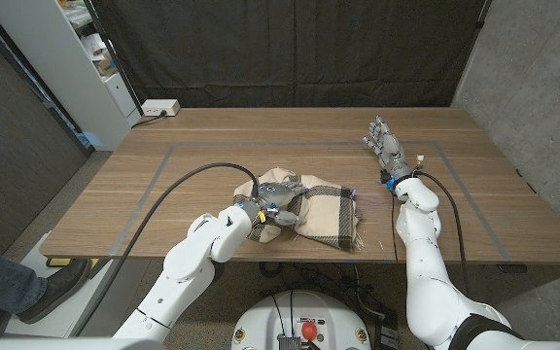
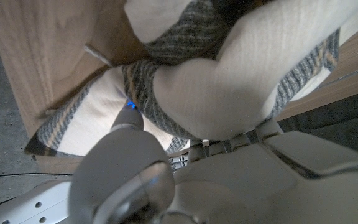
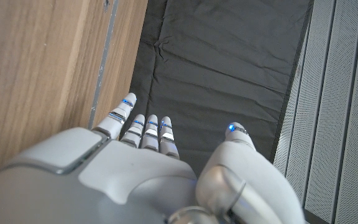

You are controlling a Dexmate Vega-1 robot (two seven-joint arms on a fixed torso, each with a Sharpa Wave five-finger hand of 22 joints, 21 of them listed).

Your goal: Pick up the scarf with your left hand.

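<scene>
- One scarf (image 1: 314,209), cream with grey plaid bands, lies bunched on the wooden table (image 1: 212,156) near its front edge, long axis running from about 10 o'clock to 4 o'clock.
- Left hand (image 1: 272,211) sits at the scarf's 9 o'clock end; its fingers (image 2: 229,144) are buried under a raised fold, closing on the cloth.
- Right hand (image 1: 387,146) stands well apart at 2 o'clock, fingers (image 3: 145,129) extended side by side, thumb apart, holding nothing.

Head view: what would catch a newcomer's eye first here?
The cream and grey striped woven scarf, bunched near the front middle of the wooden table, with the robot's white left hand closing on its left end. The right hand waits apart on the table's right side, fingers spread, holding nothing.
</scene>
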